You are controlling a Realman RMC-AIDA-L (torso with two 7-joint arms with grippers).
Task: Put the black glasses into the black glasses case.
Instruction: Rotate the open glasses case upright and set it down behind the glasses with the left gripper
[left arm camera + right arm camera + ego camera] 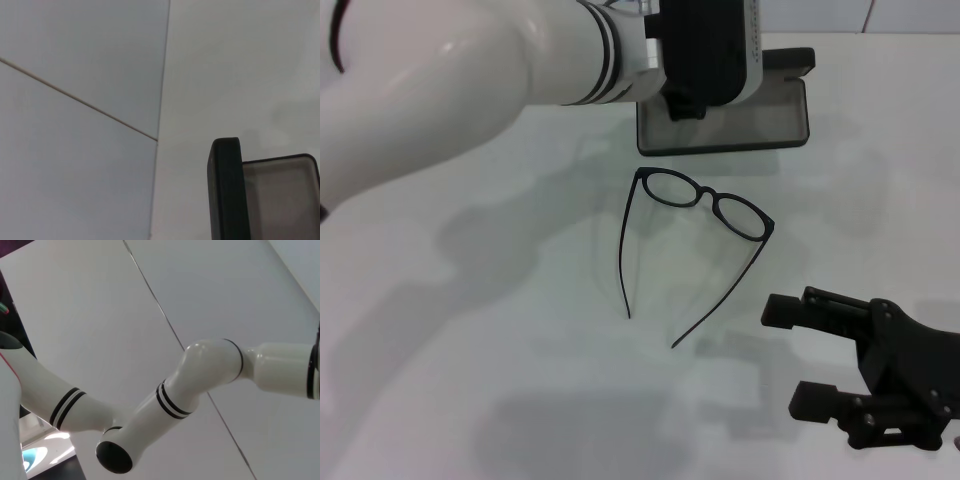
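The black glasses [705, 205] lie unfolded on the white table in the middle of the head view, lenses toward the far side and temple arms pointing toward me. Behind them the black glasses case [725, 120] stands open, grey lining up and lid raised at the back. The left wrist view shows the case's upright lid [227, 192] edge-on beside the lining. My left gripper [682, 103] holds the case, mostly hidden by its own wrist. My right gripper [780, 357] is raised at the near right, open and holding nothing, a short way right of the glasses' temple tips.
My white left arm [470, 70] crosses the upper left of the head view and casts shadows on the table. The right wrist view shows only that left arm [175, 400] against a pale wall. The table's far edge [880, 35] runs just behind the case.
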